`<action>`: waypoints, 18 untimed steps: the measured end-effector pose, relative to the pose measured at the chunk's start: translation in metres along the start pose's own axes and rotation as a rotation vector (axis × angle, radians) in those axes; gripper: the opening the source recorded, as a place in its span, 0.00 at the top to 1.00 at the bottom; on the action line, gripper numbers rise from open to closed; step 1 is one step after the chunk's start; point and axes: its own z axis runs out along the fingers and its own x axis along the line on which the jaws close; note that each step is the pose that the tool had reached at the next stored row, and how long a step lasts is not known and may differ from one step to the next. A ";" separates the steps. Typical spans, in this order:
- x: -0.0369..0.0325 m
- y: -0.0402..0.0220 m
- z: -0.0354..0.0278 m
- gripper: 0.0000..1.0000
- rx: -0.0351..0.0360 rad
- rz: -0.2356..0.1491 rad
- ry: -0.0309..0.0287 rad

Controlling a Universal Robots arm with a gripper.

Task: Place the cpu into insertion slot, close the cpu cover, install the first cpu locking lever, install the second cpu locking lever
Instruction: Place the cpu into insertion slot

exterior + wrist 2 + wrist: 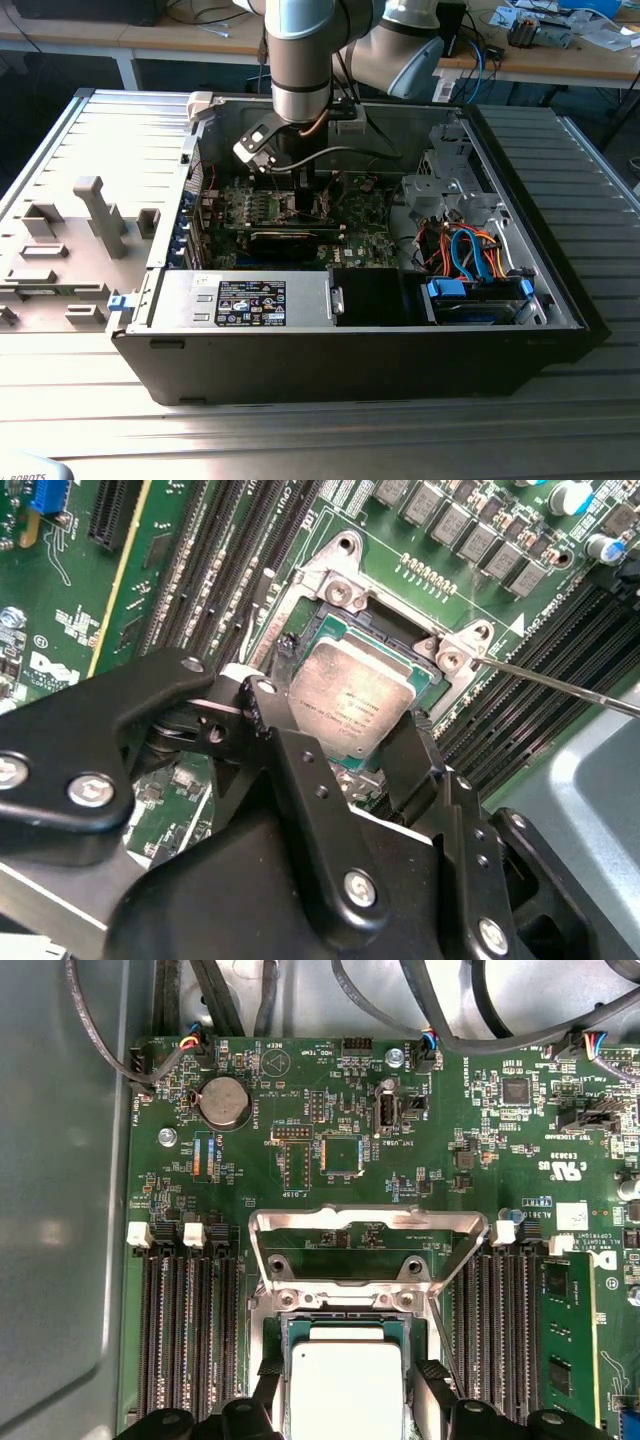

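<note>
I have my pincer [341, 712] drawn in on the cpu [355, 702], pinching it by two opposite edges. In the second wrist view one black finger [285, 745] lies along one side of the chip and the other runs down the opposite side, so the dull silver top shows bare between them.

The cpu sits square over the insertion slot [332, 586], its edges parallel to the slot's silvery rim. A dark strip of the slot's inside shows between the chip and the rim. Whether the chip rests on the slot's floor or hangs just above it, I cannot tell.

In the first wrist view the cpu cover [365, 1224] stands swung up off the insertion slot, hinged along the slot's edge that lies farthest from my pincer's body. Its cut-out middle frames the green circuit board [300, 1175] behind it, and no part of it lies over the chip.

Long black memory slots [185, 1330] run along both flanks of the insertion slot. A thin metal rod [560, 685] leads away from a bracket at one corner of the slot's rim. Beyond the raised cover, farther from the slot, a round coin battery [222, 1100] sits on the board.

In the exterior view my arm [300, 60] comes straight down over the insertion slot, inside the computer case [350, 365].
</note>
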 end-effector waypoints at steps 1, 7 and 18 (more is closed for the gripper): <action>0.0000 0.0000 0.0000 0.38 0.0000 0.000 0.0000; -0.0003 0.0005 -0.0088 0.38 -0.0003 0.000 0.0000; -0.0011 0.0004 -0.0096 0.77 -0.0003 -0.001 0.0000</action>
